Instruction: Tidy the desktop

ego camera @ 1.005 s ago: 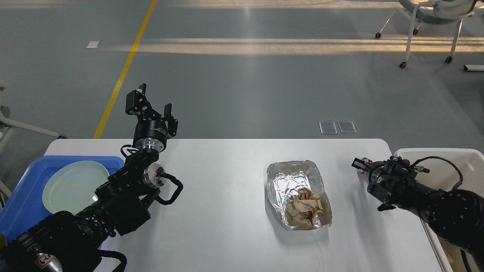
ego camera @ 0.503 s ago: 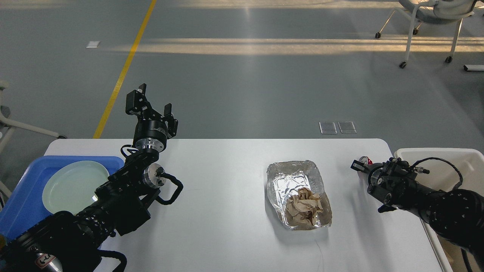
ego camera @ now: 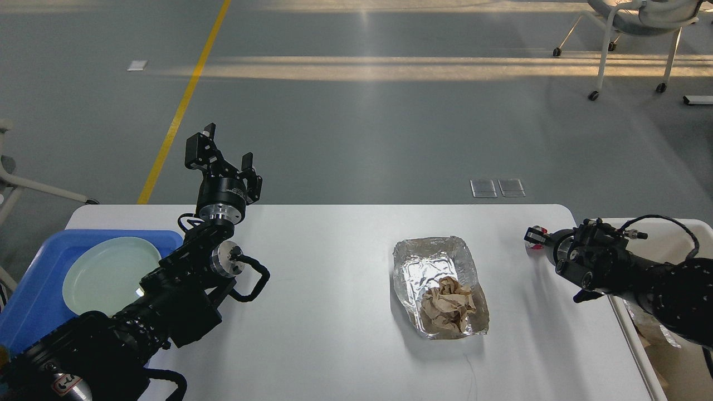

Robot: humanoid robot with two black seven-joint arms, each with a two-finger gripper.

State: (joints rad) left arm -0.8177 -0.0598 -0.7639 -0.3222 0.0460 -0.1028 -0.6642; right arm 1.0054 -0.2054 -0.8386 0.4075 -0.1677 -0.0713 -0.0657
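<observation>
Head view: left gripper (ego camera: 223, 154) stands raised, fingers spread, above the desktop (ego camera: 334, 312); right gripper (ego camera: 536, 237), end-on, unreadable, near foil tray (ego camera: 429, 262) holding crumpled paper (ego camera: 447, 305).

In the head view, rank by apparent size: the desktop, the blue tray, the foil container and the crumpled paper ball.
1. desktop
2. blue tray, partly hidden by the left arm
3. foil container
4. crumpled paper ball, lying inside the container
</observation>
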